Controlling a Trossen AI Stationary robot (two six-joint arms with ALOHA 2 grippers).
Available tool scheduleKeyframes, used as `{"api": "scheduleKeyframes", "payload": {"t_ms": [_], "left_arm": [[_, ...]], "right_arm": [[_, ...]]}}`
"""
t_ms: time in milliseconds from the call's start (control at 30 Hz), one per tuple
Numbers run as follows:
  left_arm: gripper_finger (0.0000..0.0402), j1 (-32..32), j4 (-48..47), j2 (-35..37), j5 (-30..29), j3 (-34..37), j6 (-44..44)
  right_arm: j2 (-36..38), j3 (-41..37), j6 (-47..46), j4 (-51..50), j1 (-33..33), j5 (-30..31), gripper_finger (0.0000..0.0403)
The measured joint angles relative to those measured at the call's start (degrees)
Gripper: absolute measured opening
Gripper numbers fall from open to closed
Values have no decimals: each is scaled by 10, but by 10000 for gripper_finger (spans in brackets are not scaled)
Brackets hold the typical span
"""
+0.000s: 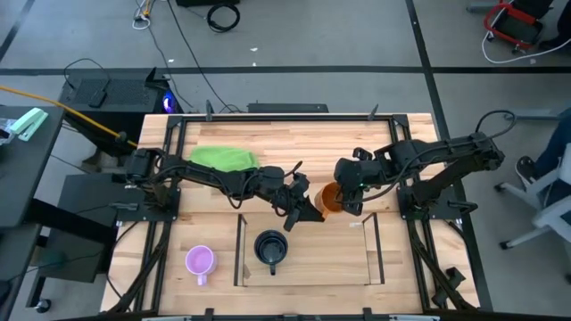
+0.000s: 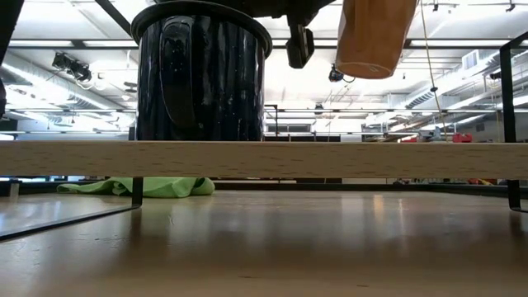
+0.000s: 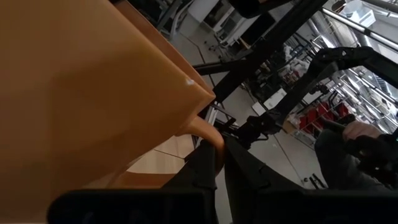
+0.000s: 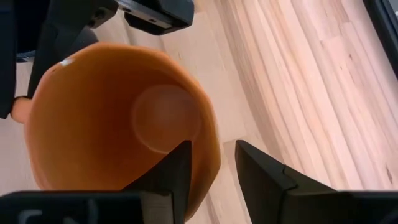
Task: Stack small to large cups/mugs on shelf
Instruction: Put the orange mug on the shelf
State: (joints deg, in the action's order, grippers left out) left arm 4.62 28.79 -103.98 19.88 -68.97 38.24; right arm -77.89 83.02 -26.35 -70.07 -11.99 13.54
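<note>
An orange mug (image 1: 328, 198) hangs in the air above the shelf (image 1: 330, 263), mouth up and a little tilted. My left gripper (image 1: 308, 209) is shut on it from the left. My right gripper (image 4: 213, 146) is open and points steeply down at the mug from the right. One of its fingers (image 4: 180, 168) is inside the mug's mouth and the other (image 4: 261, 174) is outside the wall. A black mug (image 1: 270, 248) stands upright on the shelf's wooden floor (image 2: 264, 159). A light purple mug (image 1: 200, 261) stands on the table left of the shelf. My left gripper pinches the orange mug's handle (image 3: 208, 134) between its two fingers. They come roughly level from the table's left. The mug (image 2: 375, 37) is lifted clear, its base well above the shelf floor. My right gripper straddles the mug's rim (image 4: 216, 163); whether a finger touches it I cannot tell.
A green cloth (image 1: 223, 158) lies on the table at the far left, behind the left arm. The shelf's thin dark frame posts (image 2: 510, 99) stand at its sides. There is bare shelf floor to the right of the black mug.
</note>
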Motion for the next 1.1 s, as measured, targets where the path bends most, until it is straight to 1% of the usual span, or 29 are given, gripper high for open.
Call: {"api": "scheduleKeyframes", "payload": {"t_ms": [267,400,533,700,767,833,967,1100], "left_arm": [[21,1,-1,0,0,0,0],[21,1,-1,0,0,0,0],[21,1,-1,0,0,0,0],[21,1,-1,0,0,0,1],[21,1,-1,0,-1,0,1],[21,1,-1,0,-1,0,1],[21,1,-1,0,0,0,1],[21,1,-1,0,4,0,1]], "right_arm": [[0,0,6,1,0,3,130],[0,0,9,3,0,3,122],[0,0,30,19,0,5,94],[0,0,53,38,0,5,32],[0,0,58,40,0,6,15],[0,0,58,40,0,6,14],[0,0,57,40,0,6,27],[0,0,62,40,0,7,13]]}}
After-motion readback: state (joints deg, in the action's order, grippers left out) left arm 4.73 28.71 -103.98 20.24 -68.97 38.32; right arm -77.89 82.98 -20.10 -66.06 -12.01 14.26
